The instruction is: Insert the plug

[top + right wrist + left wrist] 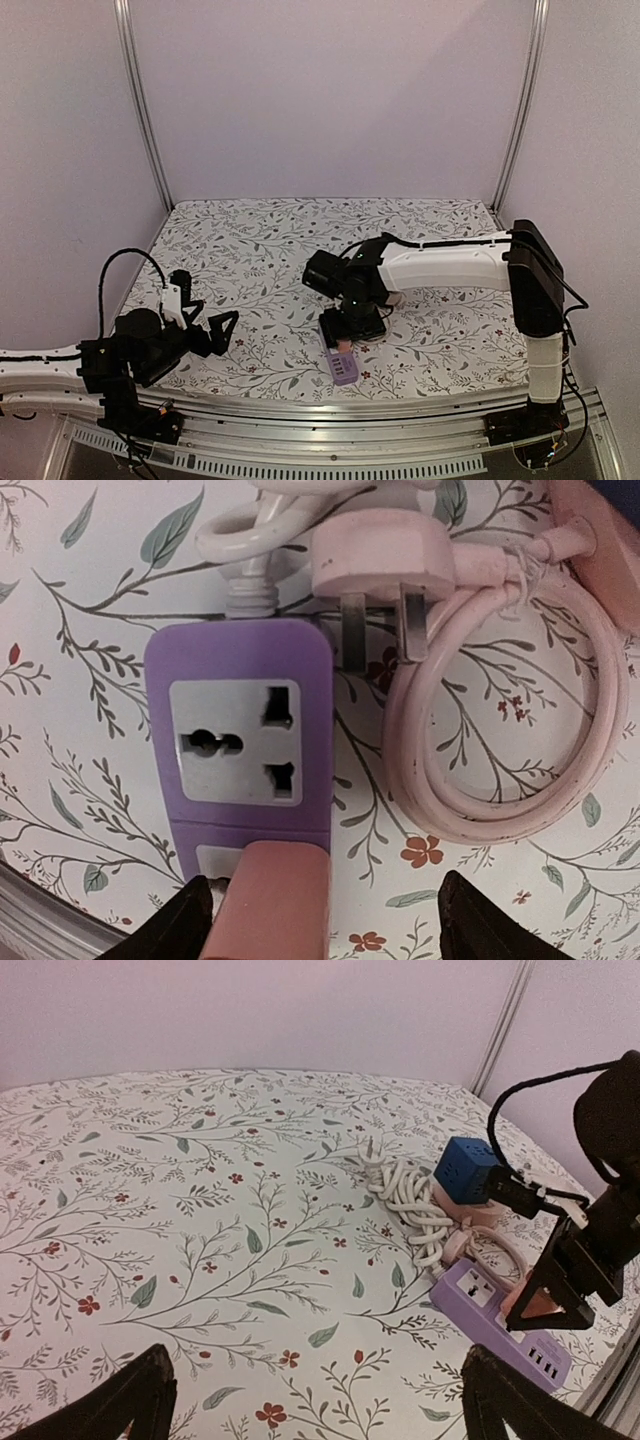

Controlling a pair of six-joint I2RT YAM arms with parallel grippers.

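A purple power strip lies on the floral table, also seen in the top view and the left wrist view. A salmon plug stands on its second socket, next to an empty socket; it also shows in the left wrist view. My right gripper hangs over the strip, jaws wide open around the plug. One fingertip is next to the plug, the other stands well apart. My left gripper is open and empty at the table's left.
A pink plug with a coiled pink cord lies beside the strip. A white cable bundle and a blue cube adapter lie behind it. The table's front rail is close to the strip.
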